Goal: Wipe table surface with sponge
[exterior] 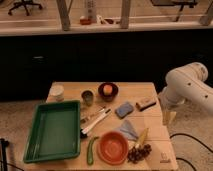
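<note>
Open, empty tool [167, 118] beside table surface [156, 131]; brown-and-white block [146, 104] lies between it and sponge [124, 109].

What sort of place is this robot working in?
Probably an office or lab test area: a black wheeled office chair behind, a cluttered pale wooden table, and the white arm's gripper hanging beside it.

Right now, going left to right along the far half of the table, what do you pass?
In order: white cup → grey cup → dark bowl → sponge → brown-and-white block → gripper, hanging beside the table surface's right edge.
</note>
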